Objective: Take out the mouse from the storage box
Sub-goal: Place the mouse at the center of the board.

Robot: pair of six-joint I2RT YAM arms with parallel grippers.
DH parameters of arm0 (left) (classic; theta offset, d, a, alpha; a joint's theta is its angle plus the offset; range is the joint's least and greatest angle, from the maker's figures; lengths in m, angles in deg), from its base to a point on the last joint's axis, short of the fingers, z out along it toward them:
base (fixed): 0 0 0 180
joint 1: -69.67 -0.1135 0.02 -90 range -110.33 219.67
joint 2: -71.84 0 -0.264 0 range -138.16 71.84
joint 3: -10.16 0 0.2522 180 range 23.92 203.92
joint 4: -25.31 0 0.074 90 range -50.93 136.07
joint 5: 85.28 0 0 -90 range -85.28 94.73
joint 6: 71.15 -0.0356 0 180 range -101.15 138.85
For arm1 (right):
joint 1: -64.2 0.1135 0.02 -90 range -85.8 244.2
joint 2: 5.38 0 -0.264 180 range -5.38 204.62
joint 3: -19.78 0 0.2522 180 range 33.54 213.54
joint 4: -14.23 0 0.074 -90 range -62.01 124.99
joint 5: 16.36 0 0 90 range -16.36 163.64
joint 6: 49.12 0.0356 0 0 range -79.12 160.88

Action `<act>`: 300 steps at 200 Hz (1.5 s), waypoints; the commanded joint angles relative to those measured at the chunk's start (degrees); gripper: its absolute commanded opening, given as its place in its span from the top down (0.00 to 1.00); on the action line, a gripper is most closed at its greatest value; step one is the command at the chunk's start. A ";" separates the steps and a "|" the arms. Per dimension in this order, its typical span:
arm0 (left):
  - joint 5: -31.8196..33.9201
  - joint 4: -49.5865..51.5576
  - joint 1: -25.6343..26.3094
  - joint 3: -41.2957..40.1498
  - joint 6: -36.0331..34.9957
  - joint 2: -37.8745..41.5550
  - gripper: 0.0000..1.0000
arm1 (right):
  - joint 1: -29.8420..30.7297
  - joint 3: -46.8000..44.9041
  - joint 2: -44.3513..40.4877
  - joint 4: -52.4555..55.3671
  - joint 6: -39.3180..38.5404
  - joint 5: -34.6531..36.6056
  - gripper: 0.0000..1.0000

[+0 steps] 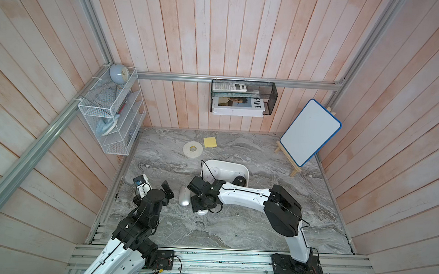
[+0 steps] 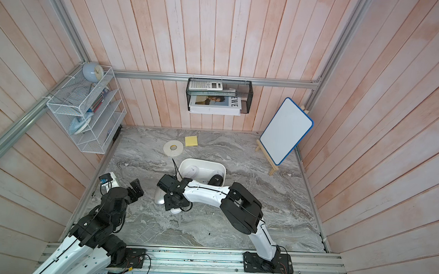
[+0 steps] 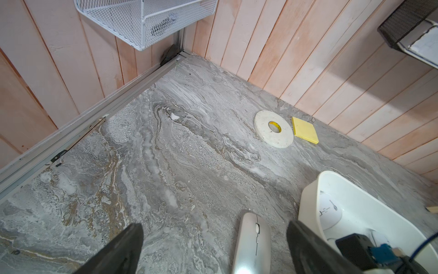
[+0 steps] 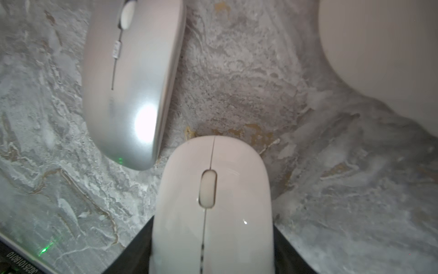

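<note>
The white storage box [image 1: 246,170] sits mid-table; a black mouse [image 1: 239,181] lies in it. My right gripper [image 4: 213,246] is shut on a white mouse [image 4: 213,201], low over the table in front of the box [image 4: 379,59]; in a top view this mouse [image 1: 202,212] peeks from under the wrist. A silver mouse [image 1: 184,195] lies on the table beside it. My left gripper [image 3: 215,242] hangs open left of the silver mouse [image 3: 252,244], holding nothing.
A tape roll [image 1: 192,149] and yellow sticky notes [image 1: 210,142] lie behind the box. A whiteboard on an easel [image 1: 310,132] stands at the back right. A white wire rack [image 1: 112,120] and a black mesh basket [image 1: 243,97] hang on the walls.
</note>
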 commanded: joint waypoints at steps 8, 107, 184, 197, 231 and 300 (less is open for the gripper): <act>0.79 0.35 0.06 -0.98 0.19 0.18 0.00 | -0.08 0.86 1.15 0.14 0.38 -0.85 0.49; -0.21 1.18 0.02 -0.90 0.46 1.48 0.00 | 0.02 2.76 2.61 4.29 1.38 1.43 0.34; 2.17 1.80 0.06 -0.81 1.40 1.80 0.00 | 1.25 2.44 -1.08 7.80 1.34 7.31 0.10; 2.73 1.80 0.03 -0.98 1.73 1.73 0.00 | 1.26 2.27 -2.46 8.31 0.66 8.57 0.09; 1.80 -2.70 0.06 -3.92 0.95 1.88 0.00 | 1.20 -0.65 -8.86 8.26 -0.81 12.73 0.08; -17.21 -9.97 0.05 -2.03 -4.10 -4.74 0.00 | 1.19 -15.16 -26.73 4.88 -1.56 28.67 0.08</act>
